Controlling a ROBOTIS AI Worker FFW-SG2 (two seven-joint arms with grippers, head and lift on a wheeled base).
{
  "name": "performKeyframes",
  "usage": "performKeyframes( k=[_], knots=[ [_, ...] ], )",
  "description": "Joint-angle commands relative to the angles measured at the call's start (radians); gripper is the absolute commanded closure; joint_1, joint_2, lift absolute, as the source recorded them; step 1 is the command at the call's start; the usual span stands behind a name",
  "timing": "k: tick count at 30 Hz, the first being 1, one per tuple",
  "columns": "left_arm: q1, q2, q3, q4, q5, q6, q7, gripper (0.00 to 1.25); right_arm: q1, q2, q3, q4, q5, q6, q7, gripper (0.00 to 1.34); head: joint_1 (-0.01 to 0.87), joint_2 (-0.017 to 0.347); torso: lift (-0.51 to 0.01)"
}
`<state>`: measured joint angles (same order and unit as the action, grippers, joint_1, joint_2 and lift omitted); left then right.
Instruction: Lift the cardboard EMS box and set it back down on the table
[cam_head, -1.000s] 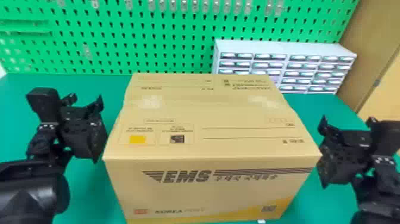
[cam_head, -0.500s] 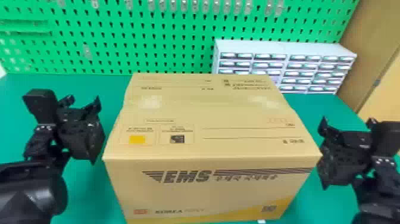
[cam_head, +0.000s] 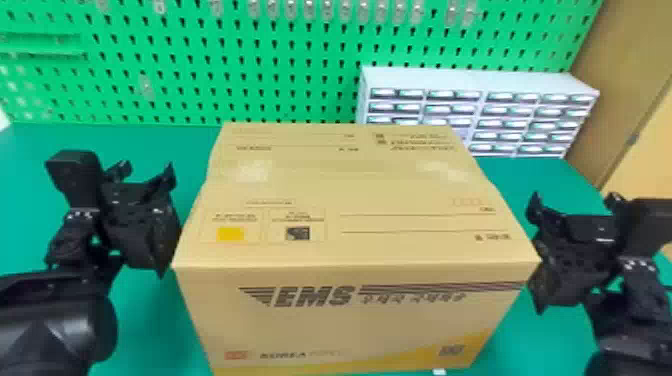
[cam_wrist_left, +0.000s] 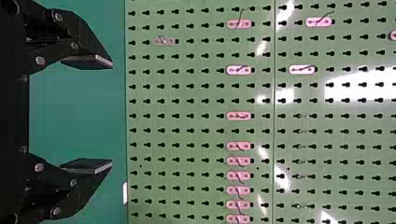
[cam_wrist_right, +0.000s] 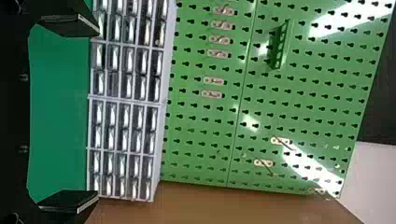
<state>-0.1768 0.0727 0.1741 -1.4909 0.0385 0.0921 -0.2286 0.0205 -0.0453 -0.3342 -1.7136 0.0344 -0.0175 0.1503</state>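
The cardboard EMS box (cam_head: 345, 240) sits closed and level on the green table, its printed front facing me. In the head view my left gripper (cam_head: 145, 174) is close by the box's left side and my right gripper (cam_head: 575, 202) close by its right side, its edge meeting the box's outline; contact cannot be told. Both point toward the back. In the left wrist view the fingers of my left gripper (cam_wrist_left: 112, 114) stand wide apart with nothing between them. The right wrist view likewise has my right gripper (cam_wrist_right: 98, 111) open and holding nothing.
A green pegboard (cam_head: 200, 60) with clear hooks rises behind the table (cam_head: 150, 137). At the back right stands a white drawer cabinet (cam_head: 475, 82), behind the box. A brown wall panel (cam_head: 620, 75) borders the right side.
Over the last half second both grippers have shifted slightly inward toward the box, the left one after a small drift outward. The box has kept its place.
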Motion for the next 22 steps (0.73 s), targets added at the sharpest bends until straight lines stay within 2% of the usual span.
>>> performKeyframes(
  k=[1, 8, 13, 22],
  knots=[
    [0.0, 0.001, -0.007, 0.0, -0.002, 0.003, 0.0, 0.5, -0.001, -0.004, 0.02, 0.0, -0.011, 0.007, 0.0, 0.08, 0.678, -0.014, -0.098],
    [0.002, 0.001, -0.008, 0.0, -0.006, 0.003, 0.0, 0.5, -0.004, 0.022, 0.004, -0.001, 0.041, -0.013, 0.0, 0.08, 0.678, -0.014, -0.098],
    [0.002, -0.001, -0.01, 0.0, -0.008, 0.003, 0.0, 0.5, -0.001, 0.013, 0.003, -0.001, 0.044, -0.029, 0.0, 0.08, 0.678, -0.014, -0.087],
    [0.002, 0.001, -0.008, 0.0, -0.008, 0.003, 0.0, 0.5, -0.001, 0.015, 0.007, -0.001, 0.044, -0.044, 0.0, 0.08, 0.678, -0.014, -0.082]
  ],
)
